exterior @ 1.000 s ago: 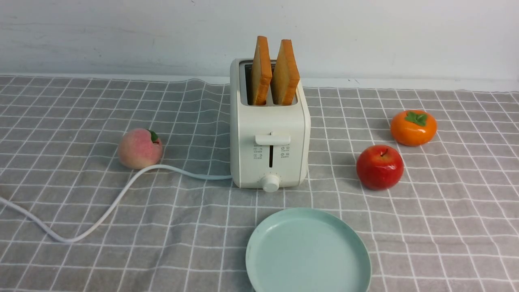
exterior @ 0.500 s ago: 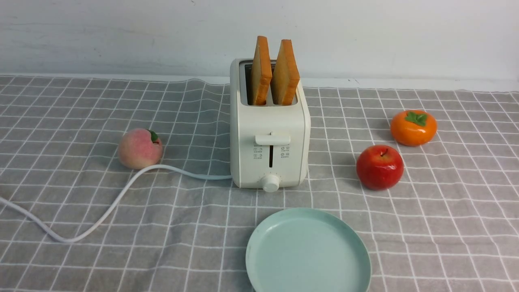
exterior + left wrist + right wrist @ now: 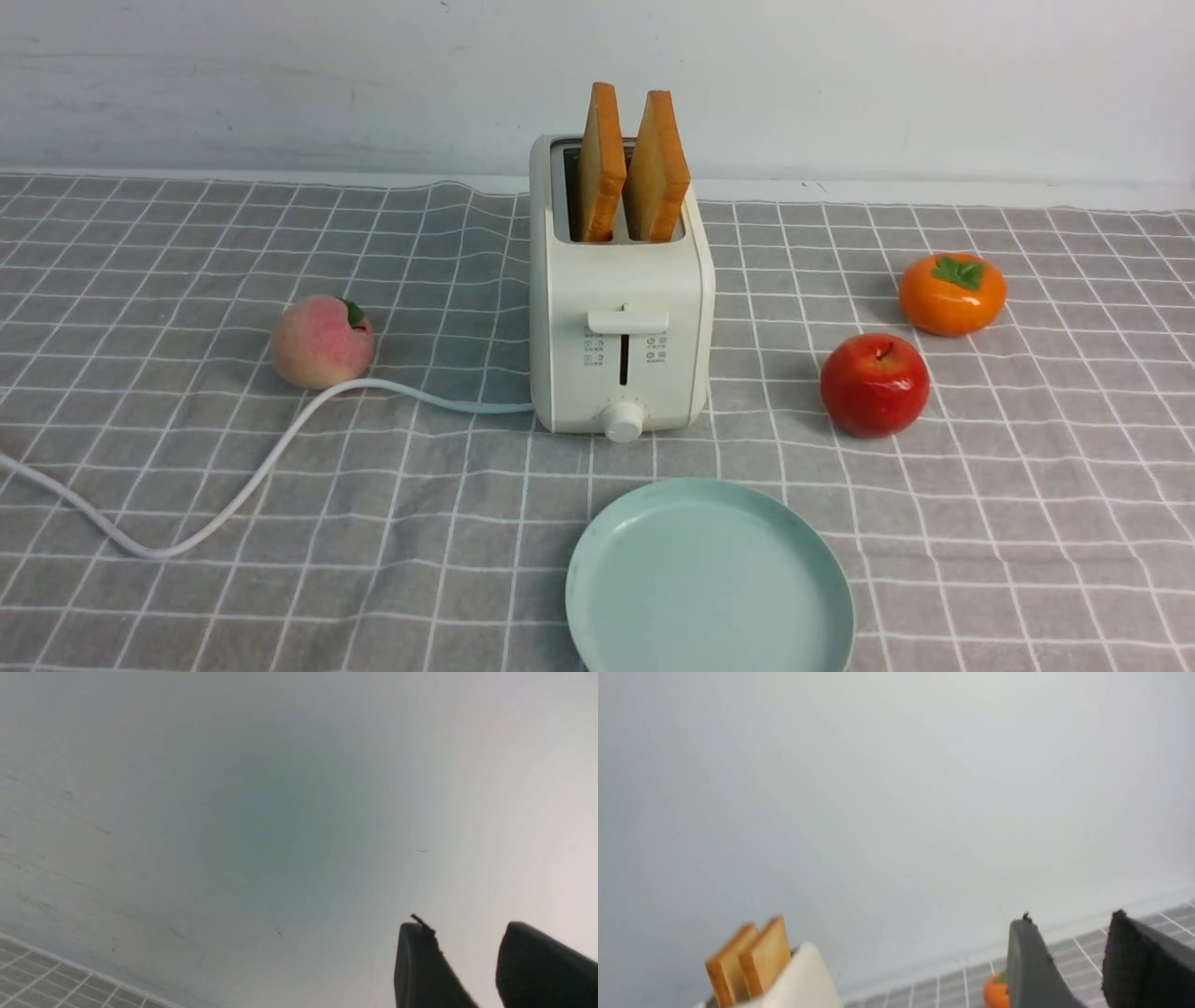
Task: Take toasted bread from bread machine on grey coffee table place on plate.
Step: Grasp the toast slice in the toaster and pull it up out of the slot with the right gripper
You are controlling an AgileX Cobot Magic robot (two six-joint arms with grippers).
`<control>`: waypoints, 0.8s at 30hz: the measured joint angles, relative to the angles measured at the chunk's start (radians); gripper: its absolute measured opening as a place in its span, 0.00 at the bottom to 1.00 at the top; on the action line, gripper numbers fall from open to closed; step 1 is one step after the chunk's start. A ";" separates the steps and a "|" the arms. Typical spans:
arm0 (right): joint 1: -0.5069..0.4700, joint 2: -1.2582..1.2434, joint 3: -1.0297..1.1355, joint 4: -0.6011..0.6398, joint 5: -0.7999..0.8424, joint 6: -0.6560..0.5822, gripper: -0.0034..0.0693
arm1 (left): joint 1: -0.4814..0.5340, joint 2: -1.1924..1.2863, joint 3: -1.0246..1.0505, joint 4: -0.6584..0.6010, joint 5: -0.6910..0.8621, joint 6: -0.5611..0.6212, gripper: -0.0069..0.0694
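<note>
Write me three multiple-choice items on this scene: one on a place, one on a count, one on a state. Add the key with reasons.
1. Where is the toasted bread?
A) On the plate
B) In the toaster's slots
C) Beside the peach

2. How many pieces of fruit lie on the table?
A) Two
B) Five
C) Three

3. How does the left pincer stand?
A) Open, with nothing held
B) Shut on a slice
C) Shut on the apple

Key:
1 B: both slices stick up out of the toaster.
2 C: a peach, an apple and a persimmon lie there.
3 A: the left pincer shows a gap with only wall behind.
</note>
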 joint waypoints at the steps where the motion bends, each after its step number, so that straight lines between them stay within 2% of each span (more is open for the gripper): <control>1: 0.000 0.000 -0.013 0.002 0.007 0.012 0.38 | 0.000 0.000 -0.025 -0.007 0.030 -0.003 0.40; 5: 0.000 0.007 -0.140 0.006 0.090 0.036 0.38 | 0.000 0.049 -0.191 -0.018 0.171 -0.008 0.40; 9: 0.000 0.104 -0.358 0.007 0.185 0.040 0.38 | 0.000 0.230 -0.436 -0.019 0.338 -0.014 0.40; 12: 0.000 0.236 -0.558 0.004 0.309 0.040 0.38 | 0.000 0.425 -0.664 -0.019 0.521 -0.014 0.40; 13: 0.000 0.244 -0.580 0.001 0.331 0.040 0.38 | 0.000 0.450 -0.678 -0.019 0.533 -0.014 0.40; 16: 0.000 0.383 -0.718 -0.039 0.538 0.040 0.38 | 0.000 0.676 -0.877 -0.038 0.756 -0.014 0.40; 20: 0.000 0.476 -0.744 -0.115 0.696 0.040 0.38 | 0.000 0.863 -0.973 -0.086 0.889 -0.014 0.40; 24: 0.000 0.512 -0.738 -0.171 0.808 0.040 0.38 | 0.000 0.986 -0.981 -0.105 0.962 0.017 0.40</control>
